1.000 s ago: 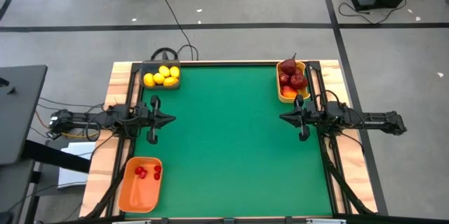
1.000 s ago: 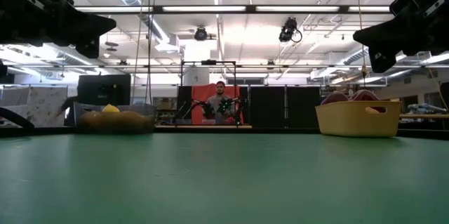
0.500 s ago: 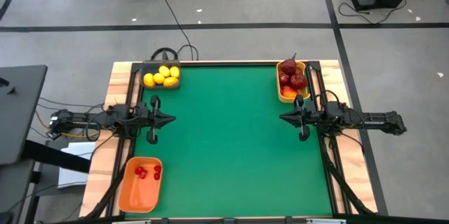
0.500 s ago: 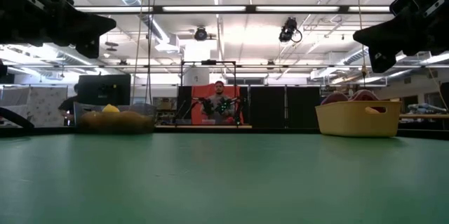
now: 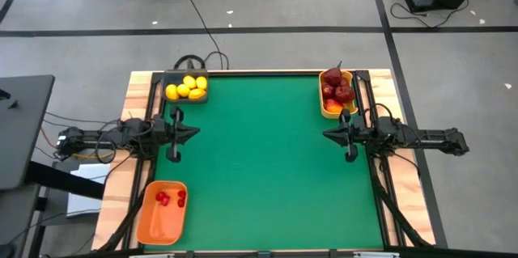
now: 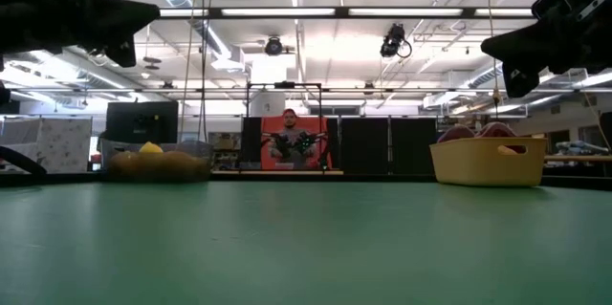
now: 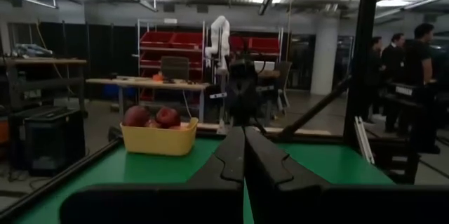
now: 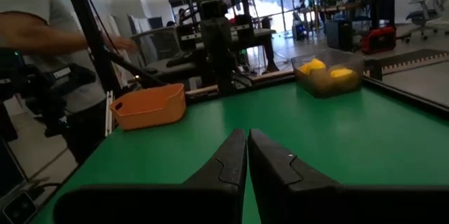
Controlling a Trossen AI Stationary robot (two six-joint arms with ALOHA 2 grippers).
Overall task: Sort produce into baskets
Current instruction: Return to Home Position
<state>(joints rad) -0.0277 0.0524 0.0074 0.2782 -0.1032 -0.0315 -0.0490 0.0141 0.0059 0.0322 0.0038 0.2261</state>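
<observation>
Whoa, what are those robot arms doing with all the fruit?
Nothing is being held. The left gripper and the right gripper hang shut and empty, one on each side. The yellow fruits sit in the grey tray, the big red fruits in the yellow tray, the tiny red pieces in the orange tray.

Left arm [image 5: 105, 138]: black, slim jointed links, looped black cables.
Right arm [image 5: 421, 139]: black, same build, cable loops at wrist.
Jaws: two dark flat blades, tapering to points.
</observation>
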